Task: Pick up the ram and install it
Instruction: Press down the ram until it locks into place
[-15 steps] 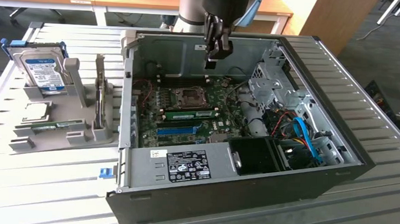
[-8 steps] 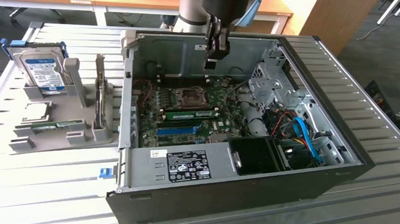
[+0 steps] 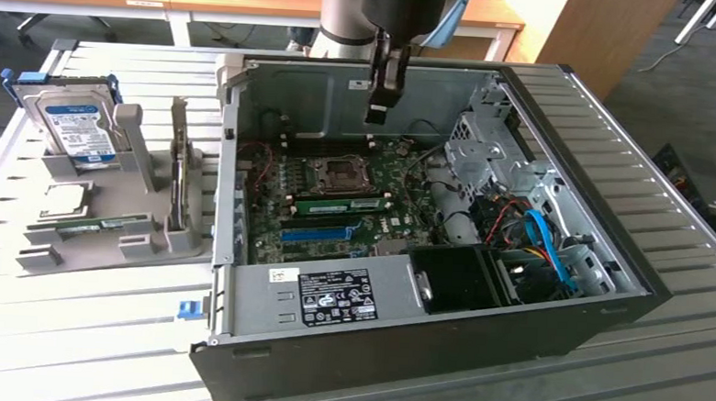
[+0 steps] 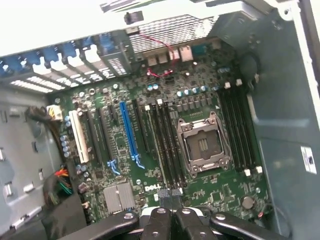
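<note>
Far on the exterior view's left, a grey plastic parts holder (image 3: 139,166) carries an upright blue-labelled silver hard drive (image 3: 74,126). One long green ram stick in the holder (image 3: 87,227) lies flat near its front edge. Moving right, the open black-and-grey computer case (image 3: 365,302) shows the green motherboard. A second green ram stick with a pale label (image 3: 339,202) sits in a slot just beside the square silver processor socket (image 3: 335,170). Which stick is the task's, can't tell. The black gripper (image 3: 376,114) hangs above the board with its tips pressed together and nothing between them. At the wrist, the gripper (image 4: 172,195) lines up with the dark slots next to the socket (image 4: 202,145). Judged: it's working over the seated stick. Do it well by keeping the tips centred on the stick's top edge, pushing straight down, staying off the socket.
</note>
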Robot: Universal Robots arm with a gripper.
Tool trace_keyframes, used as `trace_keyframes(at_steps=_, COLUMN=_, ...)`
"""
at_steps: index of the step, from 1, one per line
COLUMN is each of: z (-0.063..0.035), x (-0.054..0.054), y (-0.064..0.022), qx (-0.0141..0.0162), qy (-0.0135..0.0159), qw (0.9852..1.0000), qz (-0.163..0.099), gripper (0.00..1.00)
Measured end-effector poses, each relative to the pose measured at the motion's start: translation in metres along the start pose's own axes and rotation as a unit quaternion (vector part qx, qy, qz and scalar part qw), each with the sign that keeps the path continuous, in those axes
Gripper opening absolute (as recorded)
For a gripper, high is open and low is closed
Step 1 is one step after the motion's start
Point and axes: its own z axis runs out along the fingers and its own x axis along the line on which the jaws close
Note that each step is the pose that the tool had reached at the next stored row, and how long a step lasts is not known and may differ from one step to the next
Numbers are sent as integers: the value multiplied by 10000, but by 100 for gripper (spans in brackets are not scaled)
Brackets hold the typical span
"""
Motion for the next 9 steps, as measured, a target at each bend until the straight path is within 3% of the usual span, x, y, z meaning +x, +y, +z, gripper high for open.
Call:
trace_keyframes(at_steps=5, z=2, x=0, y=0, qx=8, qy=-6, qw=9991, qz=421, gripper=11)
trace_keyframes(at_steps=9, z=4, x=0, y=0, qx=15, qy=-10, qw=9970, qz=772, gripper=11)
